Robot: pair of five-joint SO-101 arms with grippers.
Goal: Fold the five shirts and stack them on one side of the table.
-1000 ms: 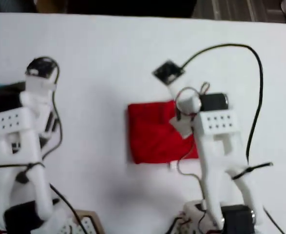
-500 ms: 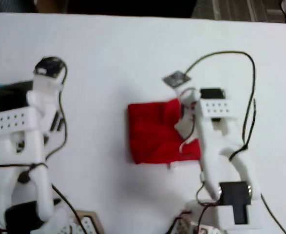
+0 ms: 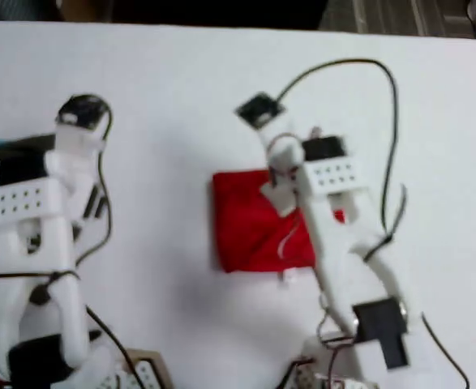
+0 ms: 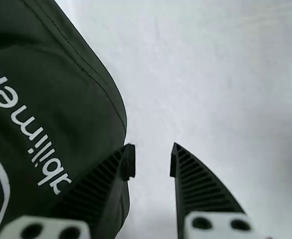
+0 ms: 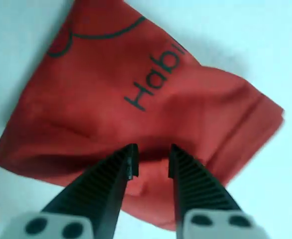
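Swinging across from the red shirt's right-hand edge, the right arm (image 3: 335,219) now reaches farther in over the cloth, and its base has turned with it. The left arm (image 3: 35,235) stands as it did half a second ago.

Nearest the camera in the high view, both arm bases sit at the table's front edge. Just beyond them lies the folded red shirt (image 3: 250,231), flat on the white table (image 3: 165,97) near its middle, with the right arm's wrist above its right part.

In the right wrist view, the right gripper (image 5: 153,162) hangs over that shirt. Its jaws stand a narrow gap apart, red cloth shows between them, and they hold nothing.

At the table's left side lies a dark shirt (image 3: 15,162) with white print, partly behind the left arm. The left gripper (image 4: 149,162) hovers at its edge. Its jaws are slightly parted and hold nothing; one finger (image 4: 106,184) is over the shirt's hem and the other is over bare table.

Farther back, a black cable (image 3: 388,105) loops up from the right arm's wrist over the white tabletop.
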